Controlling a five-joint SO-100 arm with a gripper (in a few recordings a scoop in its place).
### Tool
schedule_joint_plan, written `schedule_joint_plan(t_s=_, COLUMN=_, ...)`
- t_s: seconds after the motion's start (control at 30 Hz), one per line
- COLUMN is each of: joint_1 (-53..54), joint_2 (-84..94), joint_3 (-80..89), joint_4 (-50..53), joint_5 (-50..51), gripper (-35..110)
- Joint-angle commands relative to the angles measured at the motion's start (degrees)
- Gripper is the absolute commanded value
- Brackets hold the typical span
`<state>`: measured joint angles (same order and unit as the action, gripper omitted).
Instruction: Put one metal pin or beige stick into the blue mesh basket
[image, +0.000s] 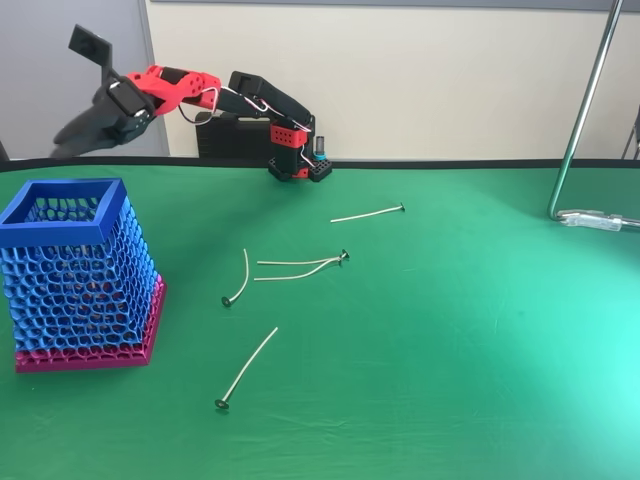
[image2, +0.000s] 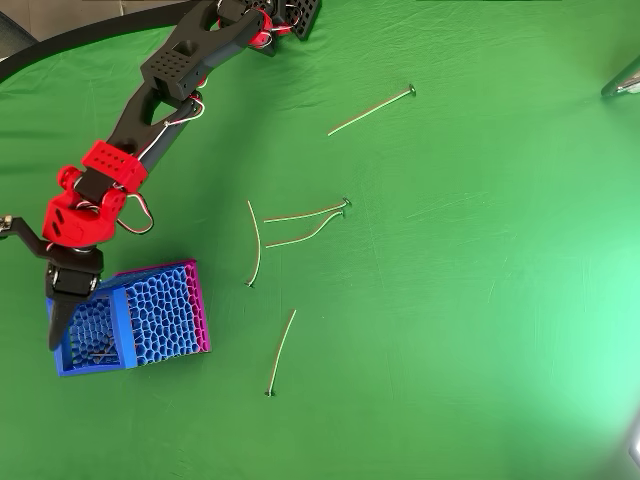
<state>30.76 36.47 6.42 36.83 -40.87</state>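
Pins (image: 247, 366) look feather-light, springy and slippery, so I'd pinch mid-shaft. Five lie loose mid-frame on the green table (image: 460, 360). Basket (image2: 160, 318) sits lower left in overhead view, seemingly one pin inside (image2: 100, 355). Gripper (image2: 28, 275) hovers over it, jaws partly open, apparently holding nothing.

A matt green cloth table cover (image: 480, 350) is lying smooth under the blue honeycomb-mesh plastic basket (image: 75, 270); beside the basket, thin pale pins (image: 248, 366) are looking dull, while the black-and-red plastic gripper (image2: 55, 300) is showing a matt finish.
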Motion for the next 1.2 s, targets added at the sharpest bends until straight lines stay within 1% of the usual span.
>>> schedule_joint_plan(t_s=0.0, joint_1=-0.4, joint_2=6.5, joint_3=4.1, joint_4=-1.1, joint_5=1.8, gripper=1)
schedule_joint_plan(t_s=0.3, joint_1=-4.3, joint_2=21.5, joint_3=16.4, joint_4=6.7, joint_5=8.2, gripper=0)
schedule_joint_plan(t_s=0.6, joint_1=-10.7, joint_2=41.2, joint_3=37.6, joint_4=11.8, joint_5=13.5, gripper=0)
schedule_joint_plan(t_s=0.87, joint_1=-17.2, joint_2=58.1, joint_3=62.3, joint_4=10.0, joint_5=16.3, gripper=0)
schedule_joint_plan(t_s=1.17, joint_1=-24.0, joint_2=76.8, joint_3=95.4, joint_4=0.4, joint_5=17.9, gripper=0)
